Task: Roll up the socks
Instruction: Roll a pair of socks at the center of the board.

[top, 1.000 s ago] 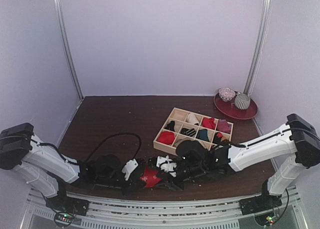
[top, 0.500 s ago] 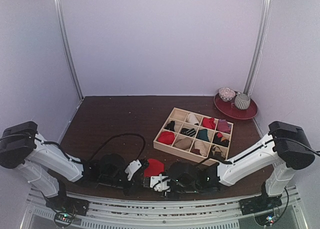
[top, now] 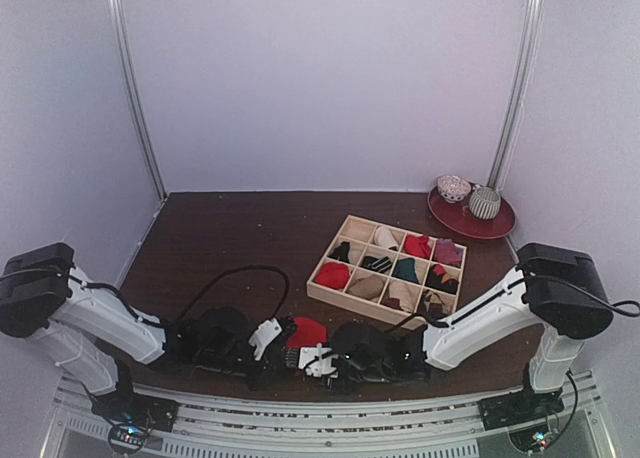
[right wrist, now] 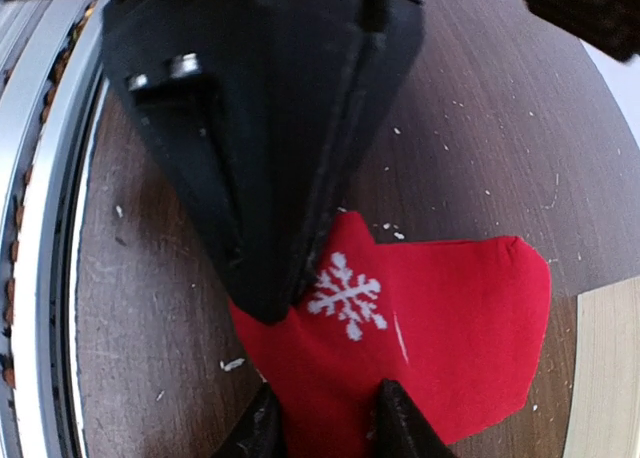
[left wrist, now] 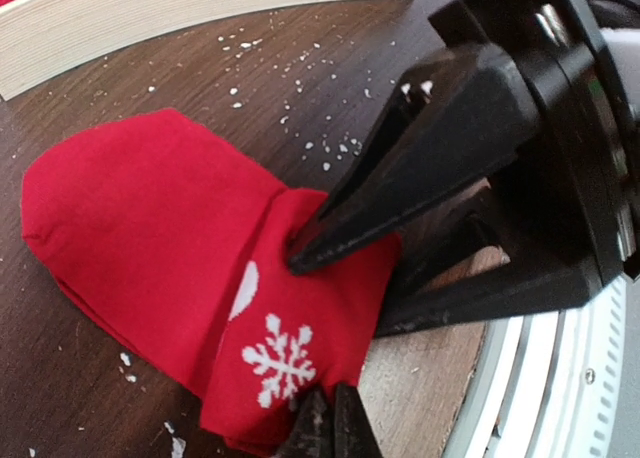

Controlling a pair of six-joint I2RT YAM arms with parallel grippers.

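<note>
Dark wood table speckled white, pale walls, left fingers and right fingers both pinching red sock.

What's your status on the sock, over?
Left gripper shut on red sock edge. Right gripper shut on its fold. Sock partly folded, not yet rolled. Wooden box close by, not blocking.

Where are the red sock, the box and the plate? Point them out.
red sock (left wrist: 150, 238): left wrist view, on its flat left part.
box (top: 328, 255): top view, on its left wall.
plate (top: 478, 229): top view, on its bare front rim.
</note>
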